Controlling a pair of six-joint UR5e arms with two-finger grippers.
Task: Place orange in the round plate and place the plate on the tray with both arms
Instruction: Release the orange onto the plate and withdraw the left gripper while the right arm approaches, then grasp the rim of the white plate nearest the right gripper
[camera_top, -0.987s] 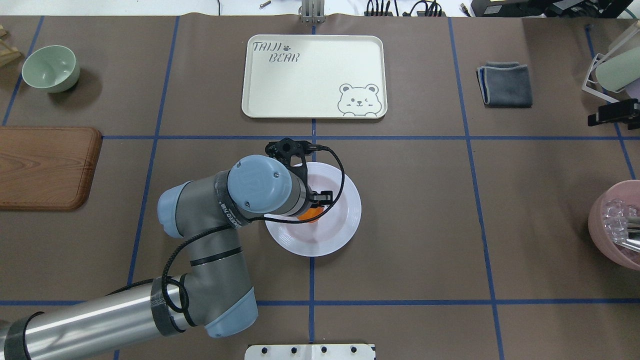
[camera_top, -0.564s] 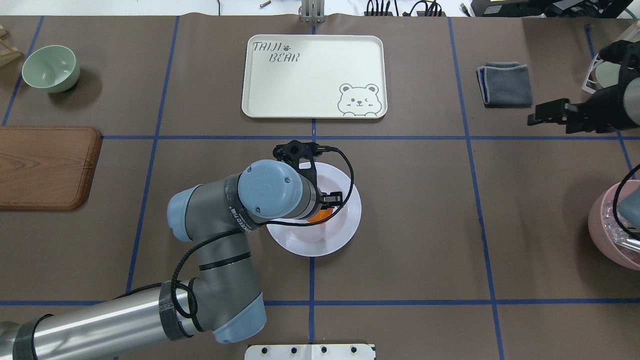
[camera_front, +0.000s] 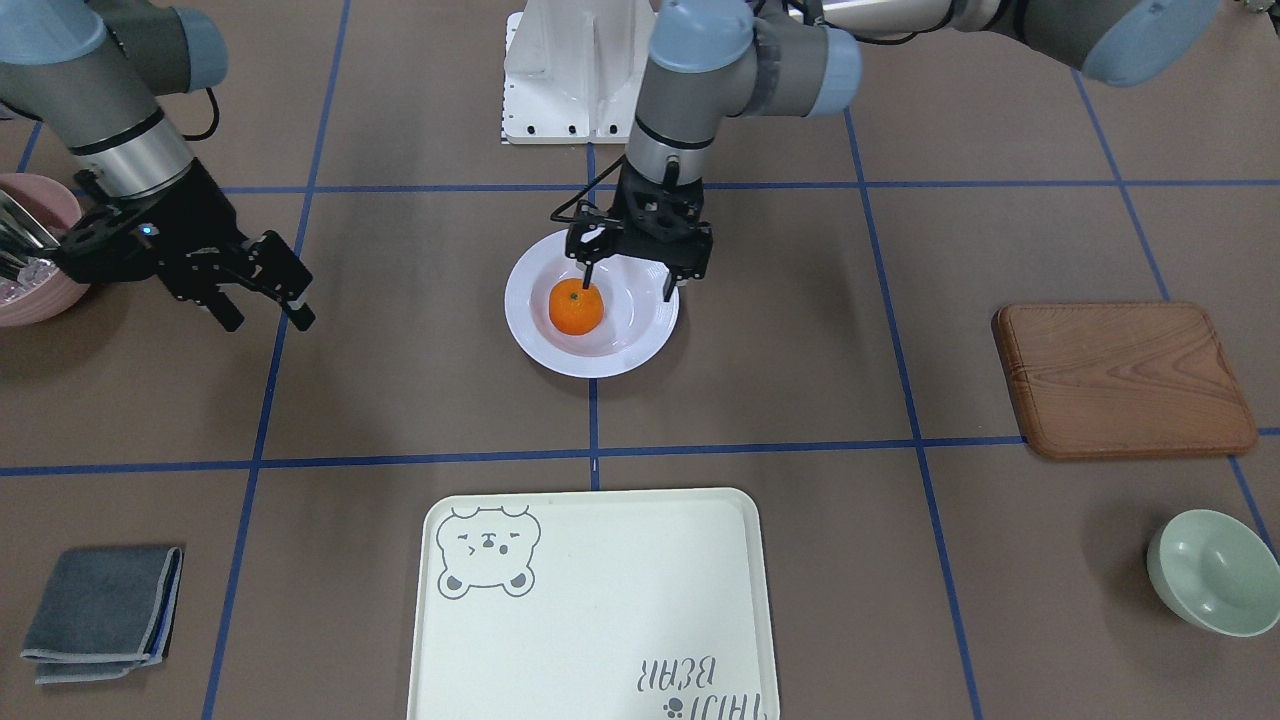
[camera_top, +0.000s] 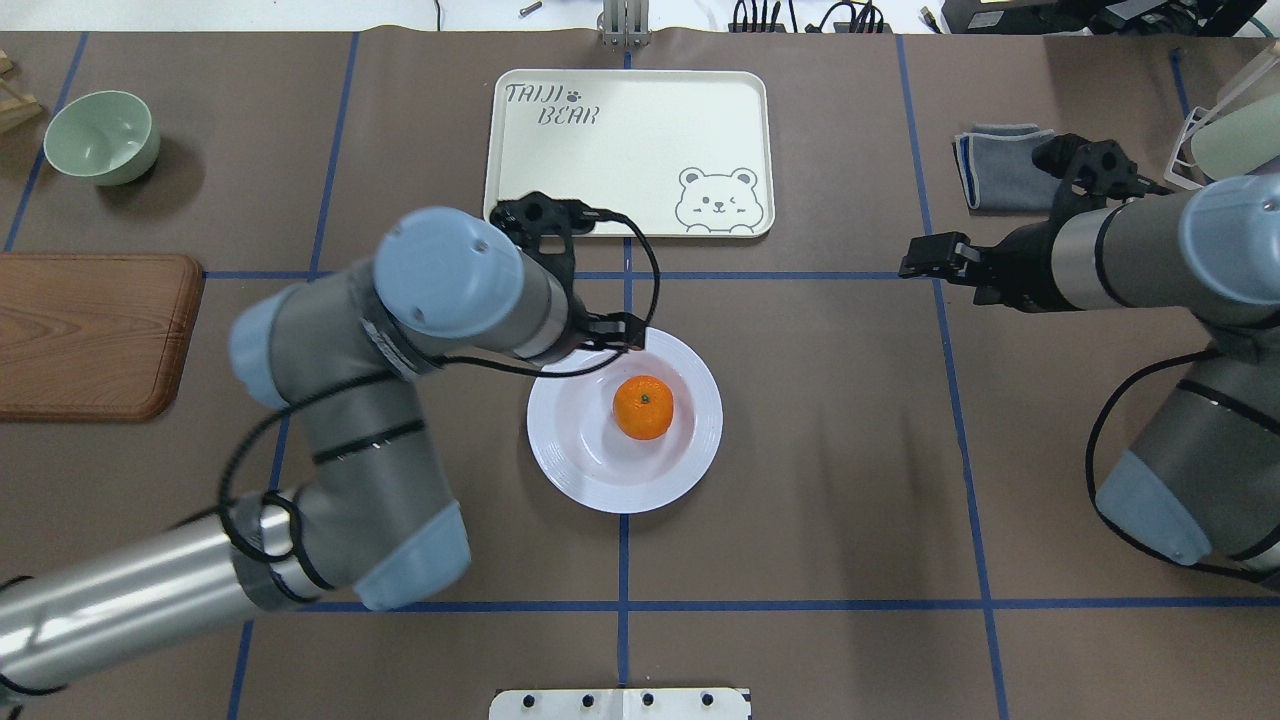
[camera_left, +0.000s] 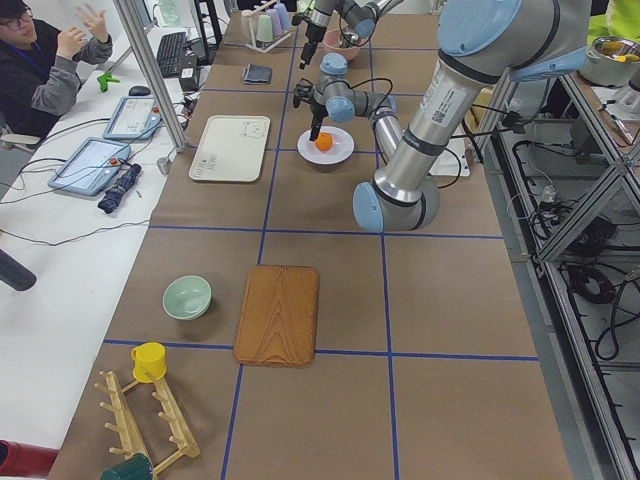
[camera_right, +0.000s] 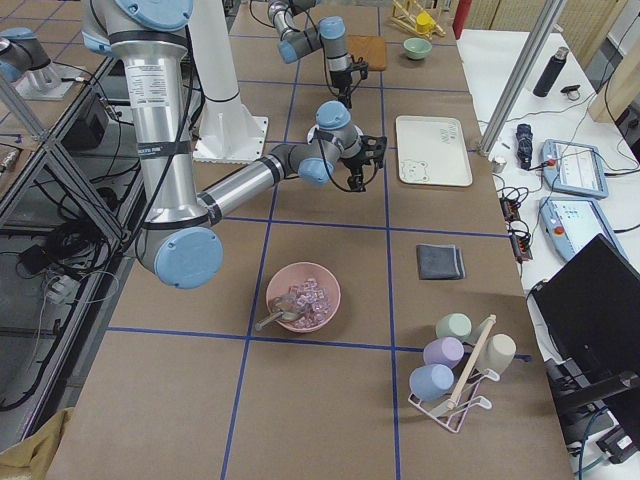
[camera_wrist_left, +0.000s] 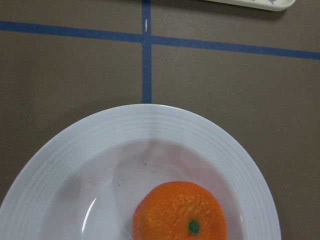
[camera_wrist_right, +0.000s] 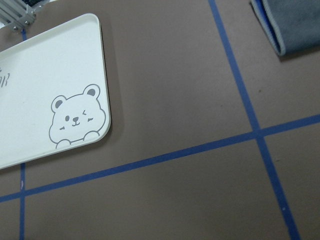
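Note:
The orange (camera_front: 576, 307) (camera_top: 643, 407) (camera_wrist_left: 180, 212) lies loose in the sunken centre of the round plate (camera_front: 620, 362) (camera_top: 690, 475) (camera_wrist_left: 150, 125), which rests on the table at mid-table. My left gripper (camera_front: 630, 280) (camera_top: 610, 340) hangs open and empty well above the plate's tray-side rim. Its fingers are well clear of the fruit. My right gripper (camera_front: 265, 318) (camera_top: 915, 262) is open and empty, in the air well to the plate's side. The tray (camera_front: 600, 600) (camera_top: 620, 150) (camera_wrist_right: 50, 75) lies bare beyond the plate.
A folded grey cloth (camera_front: 100, 612) (camera_top: 1005, 170) lies beyond the right arm. A pink bowl (camera_front: 30, 290) (camera_right: 303, 297) sits at the right edge. A wooden board (camera_top: 90, 335) and a green bowl (camera_top: 100, 135) lie left. A person (camera_left: 40, 60) sits beside the table.
The left gripper has lifted off the orange and moved toward the plate's tray-side rim, leaving the fruit uncovered. The right arm has swung in from the right edge toward the middle.

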